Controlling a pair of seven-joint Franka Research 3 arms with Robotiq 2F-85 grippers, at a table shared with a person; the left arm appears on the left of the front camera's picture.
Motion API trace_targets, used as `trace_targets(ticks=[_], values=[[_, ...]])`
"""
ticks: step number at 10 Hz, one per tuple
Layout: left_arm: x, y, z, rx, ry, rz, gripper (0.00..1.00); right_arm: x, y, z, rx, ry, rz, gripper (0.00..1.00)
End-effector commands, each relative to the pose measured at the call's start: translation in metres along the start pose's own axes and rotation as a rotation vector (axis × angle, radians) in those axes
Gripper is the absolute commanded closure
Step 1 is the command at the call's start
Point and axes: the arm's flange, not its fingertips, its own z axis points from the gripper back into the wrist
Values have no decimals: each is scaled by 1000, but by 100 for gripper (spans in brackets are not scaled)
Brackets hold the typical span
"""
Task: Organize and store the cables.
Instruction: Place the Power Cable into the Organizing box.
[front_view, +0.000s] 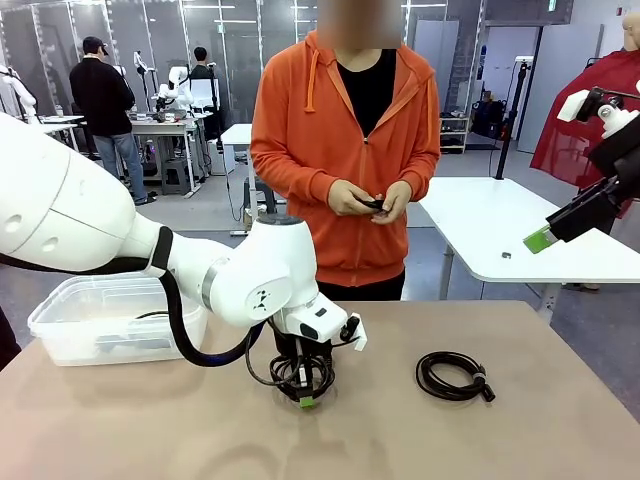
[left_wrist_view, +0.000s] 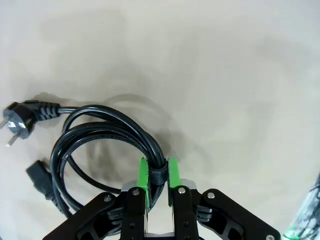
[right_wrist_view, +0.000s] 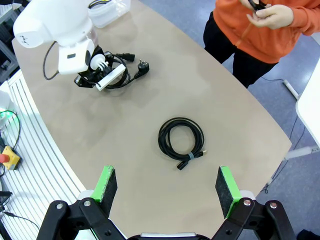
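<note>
A coiled black cable (front_view: 300, 374) with plug ends lies on the tan table (front_view: 150, 430), and my left gripper (front_view: 307, 399) points down, shut on it. In the left wrist view the green pads (left_wrist_view: 143, 174) pinch the coil's strap, the cable (left_wrist_view: 100, 131) loops away, and its round plug (left_wrist_view: 20, 117) lies at the left. A second coiled cable (front_view: 452, 377) (right_wrist_view: 181, 140) rests loose at the table's right. My right gripper (front_view: 545, 237) (right_wrist_view: 166, 181) hovers high to the right of it, open and empty. The person holds a small black cable (front_view: 372, 204) in both hands.
A clear plastic bin (front_view: 60, 330) (right_wrist_view: 120, 7) stands at the table's left end, with something dark inside. The person in an orange hoodie (front_view: 345, 150) stands at the far edge. A white table (front_view: 500, 230) stands behind on the right.
</note>
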Motion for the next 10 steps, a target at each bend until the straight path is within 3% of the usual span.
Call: trace_targets(ticks=[1, 4, 8, 10], values=[[-4, -5, 61, -82, -50, -76, 100, -1, -1, 0, 4, -1, 4, 0], [-1, -19, 130, -41, -25, -114, 100, -1, -1, 0, 4, -1, 4, 0], [4, -27, 151, -33, -31, -161, 100, -1, -1, 0, 4, -1, 4, 0], [5, -24, 151, -14, -30, -111, 100, -1, -1, 0, 4, -1, 4, 0]])
